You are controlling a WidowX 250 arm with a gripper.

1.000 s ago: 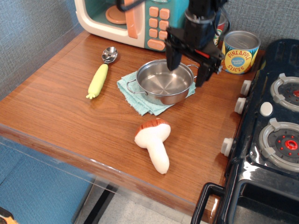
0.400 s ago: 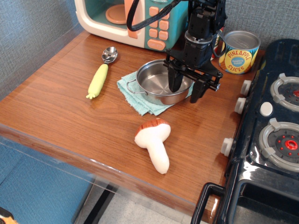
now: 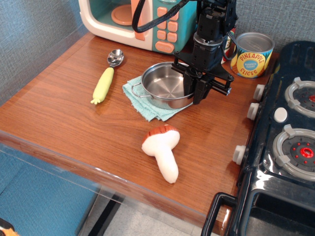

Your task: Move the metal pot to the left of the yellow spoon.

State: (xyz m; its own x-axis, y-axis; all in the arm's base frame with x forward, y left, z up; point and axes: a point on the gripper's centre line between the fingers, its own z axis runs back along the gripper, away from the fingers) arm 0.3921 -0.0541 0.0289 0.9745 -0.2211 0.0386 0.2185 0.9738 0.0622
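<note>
Here we see the metal pot (image 3: 165, 86) sitting on a folded teal cloth (image 3: 147, 101) near the middle of the wooden desk (image 3: 74, 128), its shiny bowl open to the top and one wire loop handle sticking out at its left. The black gripper (image 3: 193, 90) has come down at the pot's right rim, and its fingers (image 3: 199, 91) are drawn close together on that rim, one inside the bowl and one outside, so we read it as pinching the pot's wall.

To the left of the pot, well apart from it, lies the yellow spoon (image 3: 107, 77), its pale yellow-green handle pointing toward the desk's front and its small silver bowl toward the back. The pot thus lies to the spoon's right.

In front of the cloth a white mushroom toy (image 3: 163, 151) with a brown cap lies on its side. Behind the pot stands a toy microwave (image 3: 133, 19) in cream and teal, and beside the arm a tin labelled pineapple slices (image 3: 252, 55). At the right edge we find a black toy stove (image 3: 285, 137) with round burners and white knobs.
</note>
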